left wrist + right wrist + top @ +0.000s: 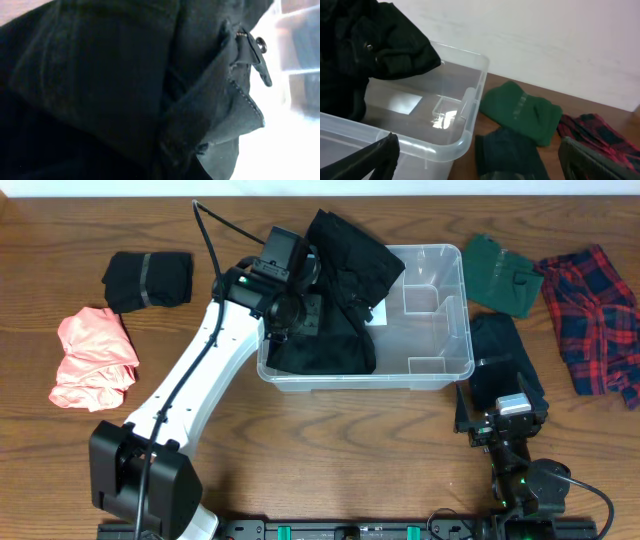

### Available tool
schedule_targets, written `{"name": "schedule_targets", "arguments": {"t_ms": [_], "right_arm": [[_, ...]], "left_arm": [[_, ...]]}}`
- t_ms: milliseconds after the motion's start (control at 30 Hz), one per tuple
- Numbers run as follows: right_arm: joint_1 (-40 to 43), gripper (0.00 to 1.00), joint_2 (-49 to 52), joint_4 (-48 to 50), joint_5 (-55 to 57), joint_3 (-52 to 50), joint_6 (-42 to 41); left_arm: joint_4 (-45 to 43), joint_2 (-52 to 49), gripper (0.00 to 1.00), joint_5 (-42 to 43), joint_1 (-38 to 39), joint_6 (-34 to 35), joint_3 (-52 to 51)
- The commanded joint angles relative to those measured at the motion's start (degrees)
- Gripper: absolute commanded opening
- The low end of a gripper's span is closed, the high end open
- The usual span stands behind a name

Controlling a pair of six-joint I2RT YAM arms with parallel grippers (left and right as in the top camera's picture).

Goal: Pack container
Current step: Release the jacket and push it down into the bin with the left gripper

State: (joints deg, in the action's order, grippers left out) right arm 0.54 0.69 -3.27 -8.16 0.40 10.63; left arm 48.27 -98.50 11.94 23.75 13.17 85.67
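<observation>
Black garment [350, 260] hung grasped in the left claw [298, 302] over the container [466, 320]; next it likely needed lowering and release. Right claw [500, 418] gaped.

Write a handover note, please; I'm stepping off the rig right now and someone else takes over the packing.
Left claw: over the left half of the container, buried in a black garment, most likely gripping it.
Right claw: open, empty, at the table's front right.
Done: black garment partly in, draped over the back rim.
To do: pink garment and folded black garment lie left of it; green garment, plaid shirt and dark garment right.
</observation>
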Motion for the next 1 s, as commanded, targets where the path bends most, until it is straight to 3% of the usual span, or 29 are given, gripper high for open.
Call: {"name": "schedule_targets", "arguments": {"t_ms": [0, 167, 367, 967], "right_arm": [[0.68, 0.99, -0.31, -0.22, -0.24, -0.09, 0.37], [0.68, 0.99, -0.31, -0.22, -0.24, -0.09, 0.37], [0.68, 0.99, -0.31, -0.22, -0.24, -0.09, 0.37], [0.68, 0.99, -0.31, -0.22, -0.24, -0.09, 0.37]], "left_arm": [[-1.2, -0.44, 0.06, -2.19, -0.15, 7.1, -1.16], [-1.53, -0.52, 0.06, -0.2, -0.15, 14.8, -1.46], [-5.4, -0.52, 0.06, 12.11, -0.15, 18.49, -1.46], [-5.92, -1.2, 0.06, 4.07, -0.13, 20.59, -6.23]]}}
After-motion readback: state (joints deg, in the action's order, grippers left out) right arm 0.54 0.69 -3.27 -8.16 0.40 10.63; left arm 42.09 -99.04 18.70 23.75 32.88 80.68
